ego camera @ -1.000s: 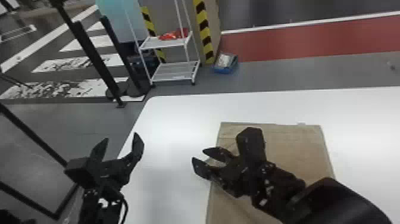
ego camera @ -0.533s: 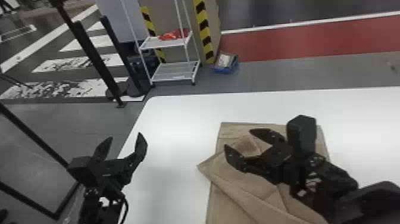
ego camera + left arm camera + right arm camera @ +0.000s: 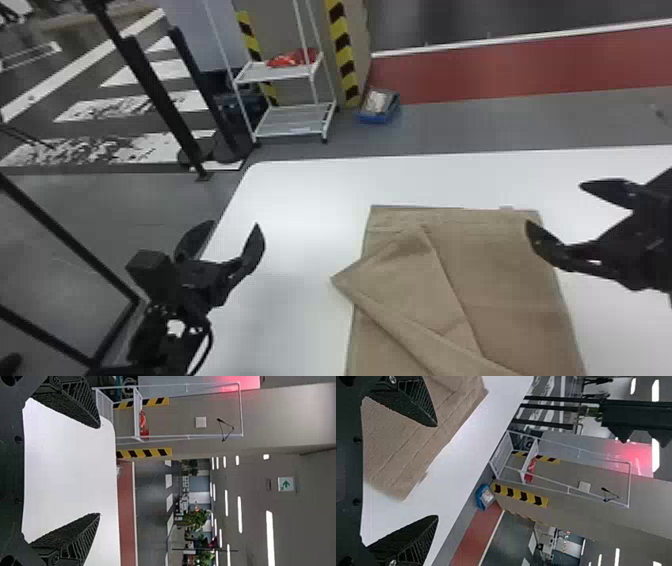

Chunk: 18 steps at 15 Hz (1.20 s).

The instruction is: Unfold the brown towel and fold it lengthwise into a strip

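Brown towel (image 3: pixel 500 275), white table (image 3: pixel 300 215), yellow-and-black striped tape (image 3: pixel 342 50), red floor band (image 3: pixel 525 70), blue bin (image 3: pixel 376 119)

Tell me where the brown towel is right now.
In the head view, the brown towel lies on the white table, right of centre, between the left pincer and the right pincer.

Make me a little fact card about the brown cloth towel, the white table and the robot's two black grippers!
Towel: on the table, pointed flap poking past its left edge
Strip: not folded yet
Left gripper: open, empty, near the table's left edge
Right gripper: open, empty, by the towel's right side
Behind: white metal shelf
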Motion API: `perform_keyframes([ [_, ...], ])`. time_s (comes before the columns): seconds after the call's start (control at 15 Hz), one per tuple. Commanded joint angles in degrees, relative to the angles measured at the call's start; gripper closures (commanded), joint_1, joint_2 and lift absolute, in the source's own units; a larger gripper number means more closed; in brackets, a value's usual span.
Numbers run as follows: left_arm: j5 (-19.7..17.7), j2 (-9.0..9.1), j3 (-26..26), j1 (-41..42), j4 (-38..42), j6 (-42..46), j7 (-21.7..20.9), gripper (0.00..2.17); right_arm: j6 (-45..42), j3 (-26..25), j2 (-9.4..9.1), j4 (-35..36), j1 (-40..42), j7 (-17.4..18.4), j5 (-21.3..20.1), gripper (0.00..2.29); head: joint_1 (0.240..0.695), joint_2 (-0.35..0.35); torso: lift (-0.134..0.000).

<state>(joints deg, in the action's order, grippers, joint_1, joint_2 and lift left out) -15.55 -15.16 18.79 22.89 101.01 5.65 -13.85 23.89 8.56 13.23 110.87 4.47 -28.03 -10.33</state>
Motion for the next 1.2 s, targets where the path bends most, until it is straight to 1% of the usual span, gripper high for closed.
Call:
perform_keyframes([
  [0.0,2.2,-2.33,1.0,0.0,-0.4,-0.5,-4.3,0.1,0.7,-3.8,4.44,0.6,0.9,0.0,-2.9,0.06,0.695,0.332,-0.125],
  [0.07,2.8,-3.03,1.8,0.3,-0.4,-0.5,-6.8,0.1,0.5,-6.3,6.28,1.1,2.1,0.0,-2.9,0.06,0.695,0.28,-0.125],
  [0.13,3.2,-3.83,2.4,0.6,-0.4,-0.5,-10.2,0.1,0.2,-9.8,7.6,1.1,3.8,0.1,-3.0,0.06,0.695,0.249,-0.125],
  [0.2,4.2,-5.14,2.6,0.7,-0.8,-0.5,-15.5,0.1,-0.4,-12.9,7.78,0.8,5.0,0.1,-2.9,0.06,0.695,0.223,-0.125],
  [0.27,4.5,-6.29,2.7,0.3,-1.5,-0.5,-20.5,0.11,-0.6,-15.3,7.95,0.7,5.9,0.1,-2.9,0.06,0.695,0.187,-0.125],
  [0.33,5.2,-7.08,2.3,0.0,-1.7,-0.5,-22.6,0.13,-0.7,-17.9,8.39,0.8,6.9,0.0,-2.4,0.06,0.695,0.153,-0.125],
  [0.4,7.6,-7.43,1.7,-0.1,-1.3,-0.7,-23.7,0.15,-0.9,-21.0,8.57,1.1,7.9,-0.1,-1.4,0.06,0.695,0.12,-0.125],
  [0.47,10.0,-7.61,1.1,-0.1,-0.5,-2.1,-24.3,0.15,-1.1,-23.8,8.57,1.2,8.9,-0.4,0.0,0.06,0.695,0.061,-0.125],
  [0.53,12.6,-8.31,0.5,-0.5,1.2,-6.0,-25.4,0.15,-1.6,-26.6,8.22,1.3,10.1,-0.4,1.3,0.06,0.695,0.031,-0.125],
  [0.6,15.7,-8.75,-0.6,-1.1,3.1,-10.0,-27.6,0.19,-2.0,-29.3,7.69,1.8,11.6,-0.4,2.3,0.06,0.695,0.0,-0.125],
  [0.67,20.0,-8.84,-1.9,-1.9,4.8,-13.5,-29.7,0.21,-2.3,-32.0,7.51,2.2,12.9,-0.4,3.9,0.06,0.695,-0.03,-0.125],
  [0.73,23.6,-9.1,-3.4,-2.2,5.9,-15.5,-30.4,0.21,-2.3,-34.0,7.43,2.6,13.9,-0.5,5.2,0.06,0.695,-0.055,-0.125],
  [0.8,27.1,-9.98,-5.2,-2.9,6.7,-15.8,-31.0,0.21,-2.3,-36.0,7.25,3.2,15.0,-0.9,6.3,0.06,0.695,-0.104,-0.125],
  [0.93,30.0,-11.21,-6.8,-4.3,7.2,-17.0,-33.5,0.22,-2.3,-38.5,6.02,4.4,16.3,-1.8,6.7,0.06,0.695,-0.15,-0.125],
  [1.0,31.6,-12.0,-7.4,-4.8,8.1,-19.0,-34.9,0.26,-2.3,-39.6,5.84,4.5,16.7,-1.9,7.8,0.06,0.695,-0.169,-0.125],
  [1.13,35.5,-13.49,-8.4,-4.9,10.0,-19.7,-37.0,0.28,-2.3,-41.1,5.58,4.9,17.1,-1.9,9.5,0.06,0.695,-0.194,-0.125],
])
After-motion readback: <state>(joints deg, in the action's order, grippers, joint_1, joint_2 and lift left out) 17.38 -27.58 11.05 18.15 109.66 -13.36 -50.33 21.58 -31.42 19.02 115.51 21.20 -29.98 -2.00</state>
